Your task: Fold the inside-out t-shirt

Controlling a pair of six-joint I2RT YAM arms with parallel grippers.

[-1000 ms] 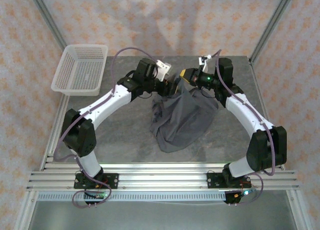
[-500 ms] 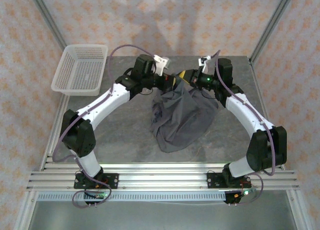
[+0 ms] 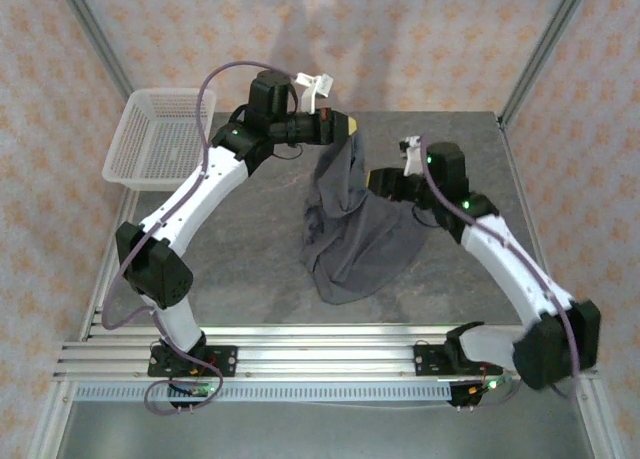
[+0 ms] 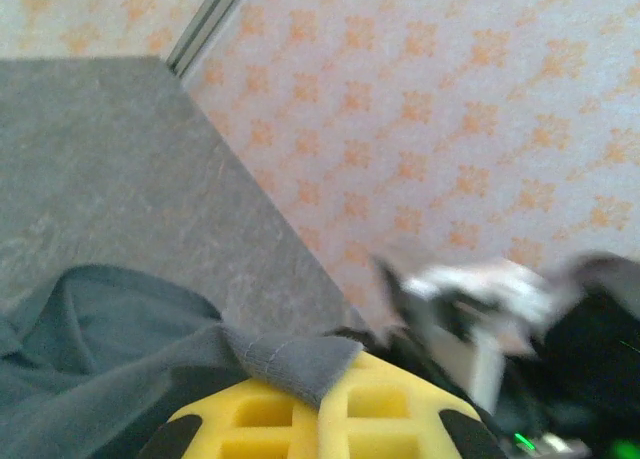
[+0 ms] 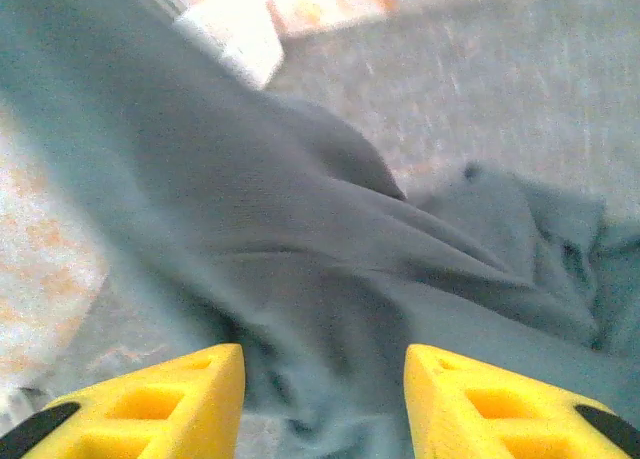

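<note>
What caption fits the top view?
Left gripper holds the grey t-shirt up by an edge; right gripper open beside it.

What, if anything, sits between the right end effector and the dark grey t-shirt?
Nothing visible. The right end effector, open, faces the dark slate-grey cloth t-shirt directly, with cloth hanging just past its yellow fingers. The left end effector holds the shirt's top edge. The white plastic mesh basket sits far off to the left.

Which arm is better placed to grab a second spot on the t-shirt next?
Right, probably: the right tool is open, facing the hanging t-shirt; the left tool is shut on its top edge, holding it up.
</note>
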